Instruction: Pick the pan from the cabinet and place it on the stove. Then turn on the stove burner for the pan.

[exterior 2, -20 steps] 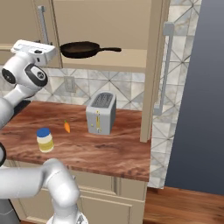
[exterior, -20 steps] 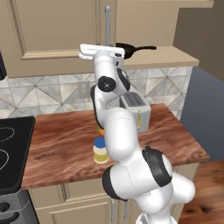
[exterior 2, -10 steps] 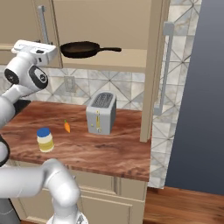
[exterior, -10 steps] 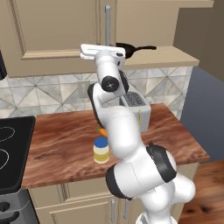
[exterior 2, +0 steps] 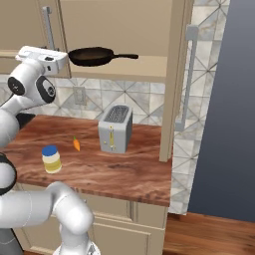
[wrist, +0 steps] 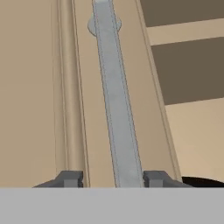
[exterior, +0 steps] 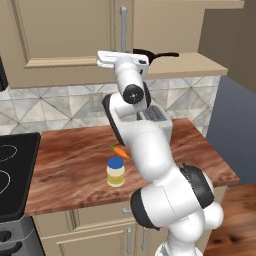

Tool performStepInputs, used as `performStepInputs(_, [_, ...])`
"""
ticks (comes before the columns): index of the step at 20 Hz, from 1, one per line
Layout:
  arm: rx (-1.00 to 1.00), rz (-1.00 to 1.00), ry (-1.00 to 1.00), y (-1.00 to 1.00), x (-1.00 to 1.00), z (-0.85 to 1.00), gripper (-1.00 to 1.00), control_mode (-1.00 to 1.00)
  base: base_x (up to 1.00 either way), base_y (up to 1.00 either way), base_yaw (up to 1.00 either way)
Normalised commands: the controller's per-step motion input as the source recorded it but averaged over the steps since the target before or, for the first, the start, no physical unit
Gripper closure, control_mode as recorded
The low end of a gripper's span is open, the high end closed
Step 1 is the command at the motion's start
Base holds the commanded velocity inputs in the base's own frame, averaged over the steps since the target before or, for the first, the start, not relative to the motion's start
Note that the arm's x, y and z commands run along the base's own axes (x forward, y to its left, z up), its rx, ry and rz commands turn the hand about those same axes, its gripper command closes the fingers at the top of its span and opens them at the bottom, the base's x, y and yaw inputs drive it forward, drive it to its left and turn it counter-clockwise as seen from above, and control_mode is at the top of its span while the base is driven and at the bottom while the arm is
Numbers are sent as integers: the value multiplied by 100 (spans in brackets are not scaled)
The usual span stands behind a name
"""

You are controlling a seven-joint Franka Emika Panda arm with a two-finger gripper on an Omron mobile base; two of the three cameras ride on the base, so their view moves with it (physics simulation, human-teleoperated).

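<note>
Right now the hand is sitting high against the cabinet, straddling the long silver bar handle of the shut door. Its 2 finger tips are standing either side of the bar – the one at 3 o'clock is almost touching it, while the one at 9 o'clock is showing a clear gap. So the hand is reading as open and not gripping yet.

The pan is resting on the cabinet's lowest shelf, in the half whose door is already swung out. It is lying just beside the hand at 3 o'clock in the right base view, with its thin handle pointing on toward 3 o'clock. A dark sliver of it is peeking in at 4 o'clock in the hand view.

By my reading, the step is taking hold of this bar to pull the second door open. Doing it well is probably meaning centring the bar first, so both tips are meeting it together, then closing firmly and pulling along the door's arc – not straight out. The toaster, carrot and jar on the counter are lying well below.
</note>
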Motion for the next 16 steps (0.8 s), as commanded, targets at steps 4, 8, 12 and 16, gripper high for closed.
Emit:
performStepInputs(4, [0, 0, 0, -31, 0, -5, 100, -100, 0, 0, 0])
performStepInputs(8, [0, 0, 3, -19, 1, -7, 100, -100, 0, 0, 0])
performStepInputs(12, [0, 0, 5, -1, 3, -6, 100, -100, 0, 0, 0])
performStepInputs(16, [0, 0, 2, 8, -12, 0, 100, -100, 0, 0, 0])
